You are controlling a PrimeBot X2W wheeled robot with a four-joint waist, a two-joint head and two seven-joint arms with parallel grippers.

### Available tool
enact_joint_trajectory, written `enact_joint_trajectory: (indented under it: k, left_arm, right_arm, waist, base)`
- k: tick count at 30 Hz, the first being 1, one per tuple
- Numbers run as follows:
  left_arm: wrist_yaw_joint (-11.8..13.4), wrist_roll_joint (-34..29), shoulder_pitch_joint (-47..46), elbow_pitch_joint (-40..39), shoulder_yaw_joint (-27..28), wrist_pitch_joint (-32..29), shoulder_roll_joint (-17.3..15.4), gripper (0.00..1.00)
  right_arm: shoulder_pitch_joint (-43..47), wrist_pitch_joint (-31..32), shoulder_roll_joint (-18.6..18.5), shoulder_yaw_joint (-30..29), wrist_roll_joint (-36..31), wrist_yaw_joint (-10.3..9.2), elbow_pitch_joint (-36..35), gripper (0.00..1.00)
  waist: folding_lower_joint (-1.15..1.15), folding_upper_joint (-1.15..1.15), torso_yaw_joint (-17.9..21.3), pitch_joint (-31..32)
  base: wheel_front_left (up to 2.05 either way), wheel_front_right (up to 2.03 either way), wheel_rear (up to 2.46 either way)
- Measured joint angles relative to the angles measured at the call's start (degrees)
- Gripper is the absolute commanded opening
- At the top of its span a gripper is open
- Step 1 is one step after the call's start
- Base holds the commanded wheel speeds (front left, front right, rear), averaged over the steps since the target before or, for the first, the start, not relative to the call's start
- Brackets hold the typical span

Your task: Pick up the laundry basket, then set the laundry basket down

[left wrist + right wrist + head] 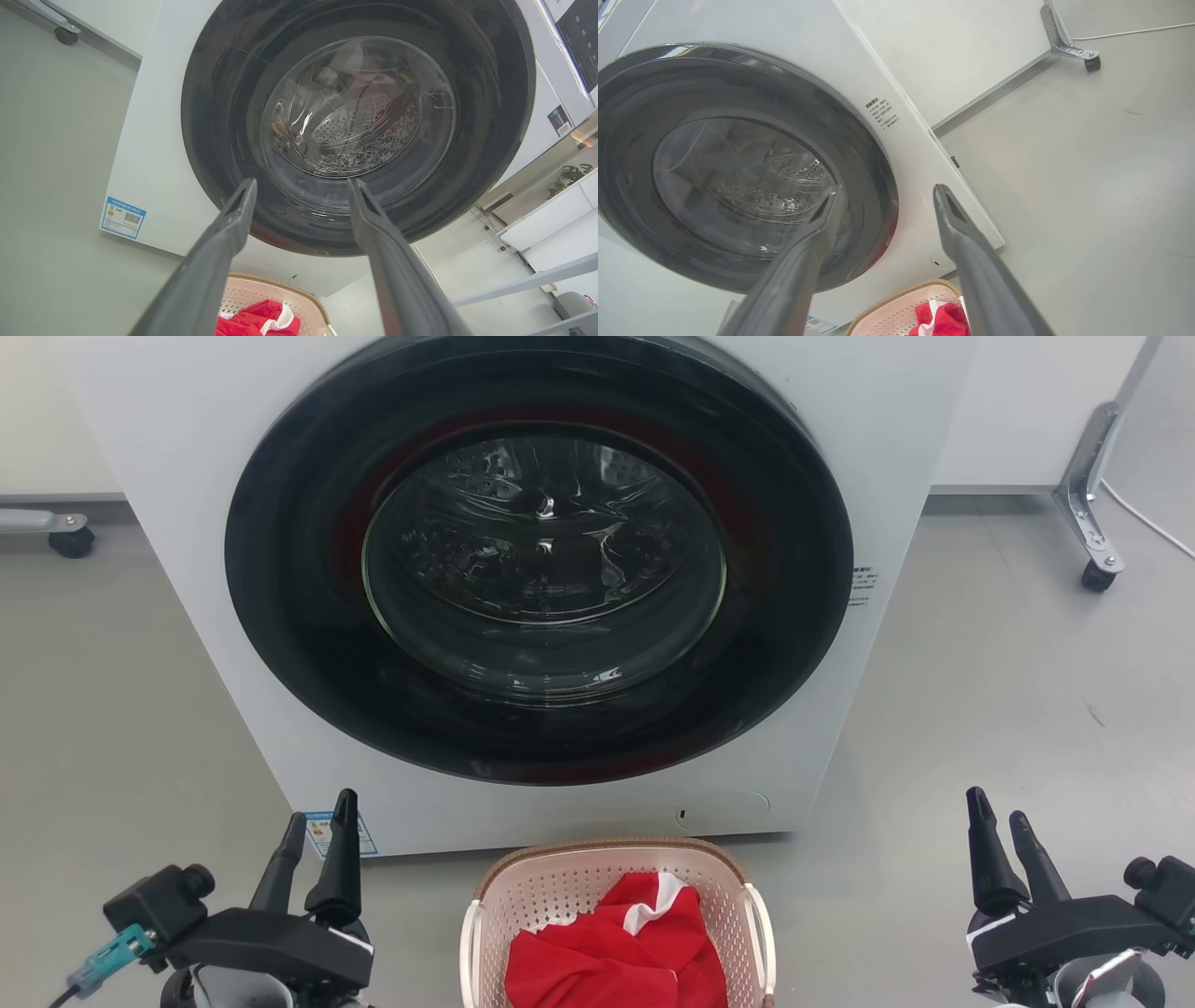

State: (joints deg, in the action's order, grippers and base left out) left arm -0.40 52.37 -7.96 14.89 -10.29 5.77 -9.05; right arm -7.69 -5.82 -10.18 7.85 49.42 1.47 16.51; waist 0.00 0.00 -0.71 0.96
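- My left claw stood at the lower left of the head view. It was released, its two dark fingers parted with nothing between them.
- My right claw stood at the lower right, likewise released and empty. The right wrist view showed a clear gap between its fingers.
- The laundry basket sat on the floor between the two claws, well apart from each. Neither claw touched it. Its near end was cut off by the bottom edge of the head view.
- The basket's brown woven-look rim faced the machine, and a white handle was noted on each side.
- A red cloth with a white patch lay bunched inside the basket, below the rim.
- The washing machine stood just beyond the basket, white-bodied and facing me. Whether the basket touched its base could not be told.
- A blue-edged sticker was fixed at the machine's lower left corner, partly hidden behind my left claw's fingers.
- The round dark door was closed, and the perforated drum was visible through its glass.
- A small printed label sat on the machine's front, to the right of the door.
- Farther back on the right, a metal leg on a castor rested on the floor, with a white cable running past it.
- A second castor was noted at the far left, by the wall.
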Motion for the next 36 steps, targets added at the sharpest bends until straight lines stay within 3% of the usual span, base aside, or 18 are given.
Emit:
enact_joint_trajectory:
  k: [36]
  left_arm:
    - [5.53, -23.97, -0.09, 0.23, -5.71, 7.54, -1.26, 1.0]
  right_arm:
    - [-0.08, -7.45, -3.44, 7.5, -27.06, -3.98, -0.65, 1.0]
  waist:
    - [0.0, 0.0, -0.48, 0.63]
  base:
    - [0.0, 0.0, 0.0]
